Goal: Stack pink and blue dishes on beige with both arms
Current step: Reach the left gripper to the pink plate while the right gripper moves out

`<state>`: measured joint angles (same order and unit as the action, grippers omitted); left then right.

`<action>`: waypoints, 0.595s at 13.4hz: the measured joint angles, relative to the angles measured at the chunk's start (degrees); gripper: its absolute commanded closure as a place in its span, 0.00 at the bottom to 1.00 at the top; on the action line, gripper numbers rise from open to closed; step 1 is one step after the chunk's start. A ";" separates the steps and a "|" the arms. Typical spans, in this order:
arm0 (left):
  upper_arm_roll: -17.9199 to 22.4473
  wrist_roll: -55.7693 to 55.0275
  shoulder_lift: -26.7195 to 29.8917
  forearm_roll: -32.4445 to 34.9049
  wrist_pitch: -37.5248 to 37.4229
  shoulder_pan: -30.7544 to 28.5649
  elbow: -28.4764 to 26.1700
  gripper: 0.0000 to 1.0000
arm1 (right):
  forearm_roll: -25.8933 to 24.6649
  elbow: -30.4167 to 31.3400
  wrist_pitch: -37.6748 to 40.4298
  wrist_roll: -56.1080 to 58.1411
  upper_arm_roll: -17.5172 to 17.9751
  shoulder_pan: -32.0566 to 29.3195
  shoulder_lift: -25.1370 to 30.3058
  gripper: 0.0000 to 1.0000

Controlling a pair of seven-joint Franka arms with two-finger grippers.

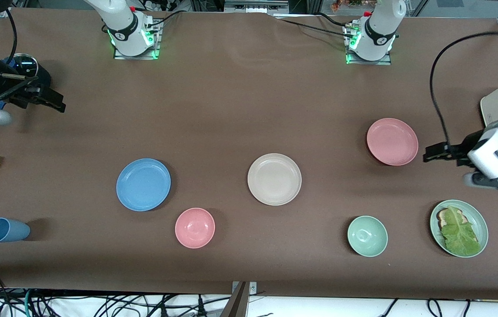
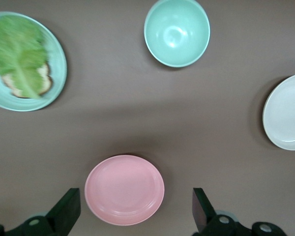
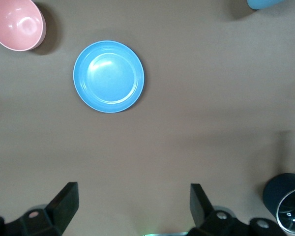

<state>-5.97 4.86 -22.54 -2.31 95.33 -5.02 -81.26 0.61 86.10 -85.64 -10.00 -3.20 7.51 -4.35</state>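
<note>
Two claws hang wide open and empty: left claw (image 1: 429, 153) beside the pink plate (image 1: 392, 141), right claw (image 1: 57, 103) at its desk end. Blue plate (image 1: 143, 184) and beige plate (image 1: 274, 179) lie mid-desk, apart. Each claw should pinch its plate's rim squarely.

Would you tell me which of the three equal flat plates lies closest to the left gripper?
The pink plate, toward the left arm's end of the table, beside the open left gripper. The beige plate sits mid-table and the blue plate lies toward the right arm's end.
</note>
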 measured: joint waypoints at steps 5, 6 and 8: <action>0.27 0.08 -7.32 0.00 4.82 0.40 0.06 0.00 | -0.01 0.00 -0.28 0.00 -0.12 -0.69 -0.18 0.00; 0.43 0.09 -7.42 0.00 6.18 0.40 0.05 0.00 | -0.01 0.00 -0.31 0.00 -0.19 -0.82 -0.20 0.00; 1.01 0.11 -7.01 0.01 7.92 0.41 -1.20 0.00 | -0.01 0.00 -0.35 -0.01 -0.29 -0.89 -0.21 0.00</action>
<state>-4.95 4.97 -29.54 -2.31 103.25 -4.61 -82.46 0.60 86.10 -85.98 -10.01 -3.49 6.63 -4.56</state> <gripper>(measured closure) 0.000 0.000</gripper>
